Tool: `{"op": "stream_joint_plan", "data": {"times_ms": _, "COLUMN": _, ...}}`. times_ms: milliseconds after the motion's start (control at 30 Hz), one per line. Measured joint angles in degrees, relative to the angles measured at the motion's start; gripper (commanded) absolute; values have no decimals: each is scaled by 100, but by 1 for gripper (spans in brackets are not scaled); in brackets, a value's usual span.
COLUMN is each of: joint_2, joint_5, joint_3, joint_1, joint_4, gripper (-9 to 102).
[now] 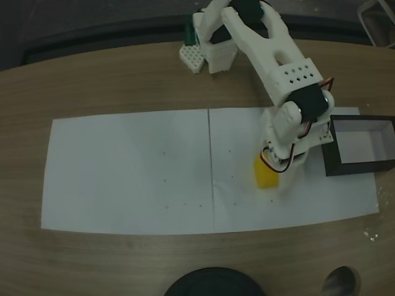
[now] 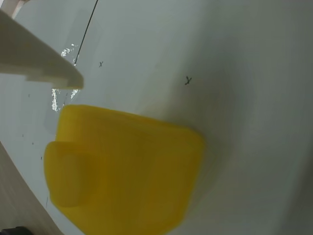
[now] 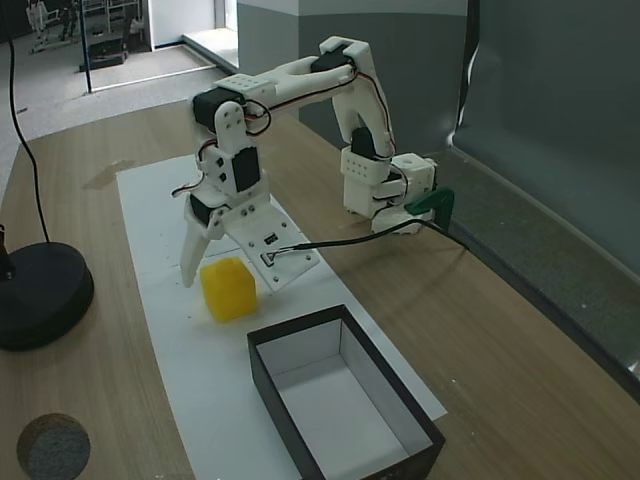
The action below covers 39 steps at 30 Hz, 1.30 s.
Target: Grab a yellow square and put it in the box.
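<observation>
Yellow square: a bright yellow block (image 3: 228, 288) with rounded edges, resting on white paper (image 3: 160, 230) on the table; its faces look about equal, so no long axis can be told; in a fixed view its edges sit slightly turned against the paper's edges.
Block up close: in the wrist view the block (image 2: 127, 171) is blurred, with a raised rounded patch on the face toward the left edge of that view.
Fingers: the gripper (image 3: 222, 262) is low over the block; one white finger (image 3: 190, 250) slopes down to the paper just beside the block on the left of that fixed view, clear of it, and a flat white part (image 3: 275, 250) stands behind the block on the other side; the fingers are apart, and touch cannot be told.
Finger, wrist view: a white fingertip (image 2: 49, 68) ends just above the block's upper left corner.
Box: black walls (image 3: 290, 400), pale inside, open top, standing near the block but apart from it, partly on the paper; its long side runs away from the block in that fixed view.
Writing: small pen marks on the paper (image 2: 188, 80), like tiny crosses; no words can be read.
Table: brown wood grain (image 1: 123, 80).
Arm: white printed arm (image 1: 271, 55), base at the far table edge.
</observation>
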Motion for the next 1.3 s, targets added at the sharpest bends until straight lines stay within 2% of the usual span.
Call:
{"op": "stream_joint_plan", "data": {"times_ms": 667, "joint_2": -396, "joint_5": 211, "joint_3": -9, "joint_1": -18, "joint_4": -176, "gripper": 37}}
{"op": "stream_joint_plan", "data": {"times_ms": 767, "joint_2": -431, "joint_5": 246, "joint_3": -9, "joint_1": -26, "joint_4": -176, "gripper": 30}}
{"op": "stream_joint_plan", "data": {"times_ms": 900, "joint_2": -431, "joint_5": 246, "joint_3": -18, "joint_1": -26, "joint_4": -264, "gripper": 8}}
{"op": "stream_joint_plan", "data": {"times_ms": 1167, "joint_2": -448, "joint_5": 246, "joint_3": -70, "joint_1": -26, "joint_4": -211, "gripper": 8}}
{"op": "stream_joint_plan", "data": {"times_ms": 1300, "joint_2": -369, "joint_5": -9, "joint_3": -861, "joint_1": -26, "joint_4": 149, "gripper": 9}}
